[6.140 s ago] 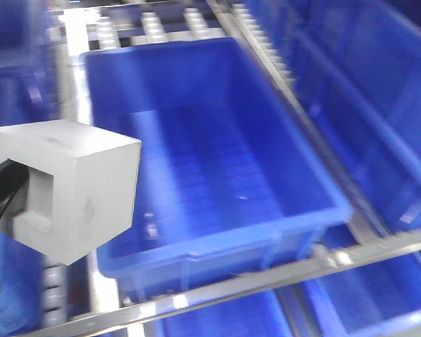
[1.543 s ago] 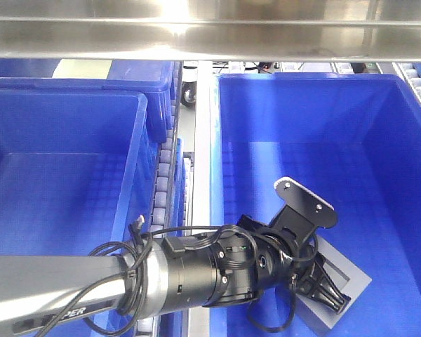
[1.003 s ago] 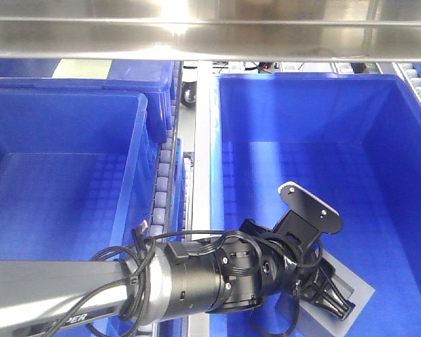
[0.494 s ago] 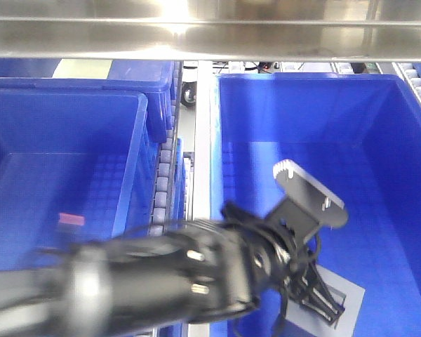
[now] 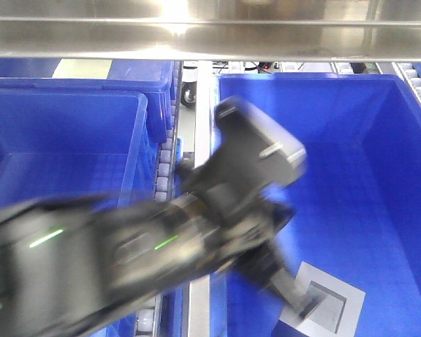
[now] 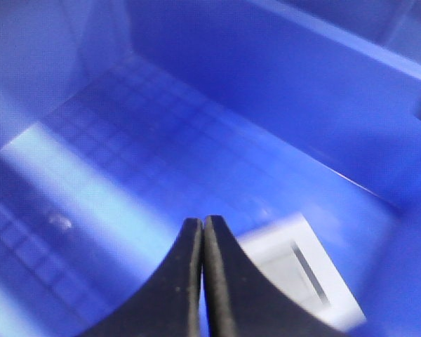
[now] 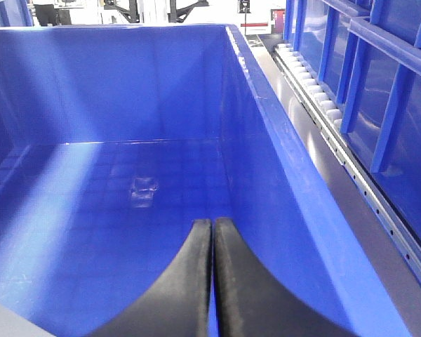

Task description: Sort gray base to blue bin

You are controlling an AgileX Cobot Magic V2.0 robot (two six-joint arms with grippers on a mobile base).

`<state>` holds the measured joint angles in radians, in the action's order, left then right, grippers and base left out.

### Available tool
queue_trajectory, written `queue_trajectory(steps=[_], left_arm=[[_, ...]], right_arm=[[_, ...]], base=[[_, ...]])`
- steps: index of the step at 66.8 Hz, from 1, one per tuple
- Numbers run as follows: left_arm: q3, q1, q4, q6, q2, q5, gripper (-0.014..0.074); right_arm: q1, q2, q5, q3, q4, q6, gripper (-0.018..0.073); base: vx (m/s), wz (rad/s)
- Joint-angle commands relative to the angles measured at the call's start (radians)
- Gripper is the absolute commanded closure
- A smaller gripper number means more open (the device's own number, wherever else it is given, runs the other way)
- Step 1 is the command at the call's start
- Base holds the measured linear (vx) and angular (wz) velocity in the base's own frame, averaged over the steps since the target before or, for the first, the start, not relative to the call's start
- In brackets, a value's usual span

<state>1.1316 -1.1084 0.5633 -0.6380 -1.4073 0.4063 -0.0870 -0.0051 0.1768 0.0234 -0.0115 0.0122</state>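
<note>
The gray base (image 5: 324, 306) lies on the floor of the blue bin (image 5: 323, 105) at the front right, its square recess facing up. My left arm, blurred by motion, reaches into this bin. Its gripper (image 5: 299, 298) hangs just left of the base. In the left wrist view the left gripper (image 6: 202, 222) is shut and empty. The gray base (image 6: 295, 270) lies free just right of the fingertips, on the bin's floor (image 6: 126, 161). My right gripper (image 7: 212, 223) is shut and empty over the floor of a blue bin (image 7: 161, 84).
A second blue bin (image 5: 63, 140) stands to the left, with a roller rail (image 5: 170, 151) between the two. A steel shelf beam (image 5: 210, 38) crosses overhead. A roller track (image 7: 316, 91) and blue crates run right of the right gripper's bin.
My left arm has risen and swung up and left, off the gray base. The base stays on the bin floor. Six seconds ago the gripper still held it above a bin.
</note>
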Motion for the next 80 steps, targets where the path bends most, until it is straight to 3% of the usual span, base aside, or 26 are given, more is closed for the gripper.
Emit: queue_trajectory(steps=[1, 10, 30, 51, 64, 80], left_arm=[[-0.097, -0.007, -0.002, -0.008, 0.137, -0.139, 0.0603], [-0.244, -0.007, -0.055, -0.008, 0.316, -0.198, 0.0603], [-0.448, -0.003, -0.058, -0.008, 0.738, -0.094, 0.0603], [-0.627, -0.003, -0.060, -0.007, 1.119, -0.077, 0.0603], [-0.654, -0.003, -0.084, -0.007, 1.273, -0.004, 0.0603], [-0.654, -0.003, -0.085, -0.007, 1.295, 0.019, 0.0603]], right_arm=[[-0.003, 0.019, -0.027, 0.006, 0.004, -0.012, 0.0564], [-0.003, 0.019, -0.027, 0.006, 0.004, -0.012, 0.0564], [-0.003, 0.019, -0.027, 0.006, 0.004, -0.012, 0.0564], [-0.003, 0.019, -0.027, 0.006, 0.004, -0.012, 0.0564], [-0.003, 0.019, -0.027, 0.006, 0.004, -0.012, 0.0564], [-0.003, 0.019, -0.027, 0.006, 0.004, -0.012, 0.0564]], base=[[0.00, 0.00], [0.00, 0.00], [0.00, 0.00], [0.00, 0.00], [0.00, 0.00], [0.00, 0.00]])
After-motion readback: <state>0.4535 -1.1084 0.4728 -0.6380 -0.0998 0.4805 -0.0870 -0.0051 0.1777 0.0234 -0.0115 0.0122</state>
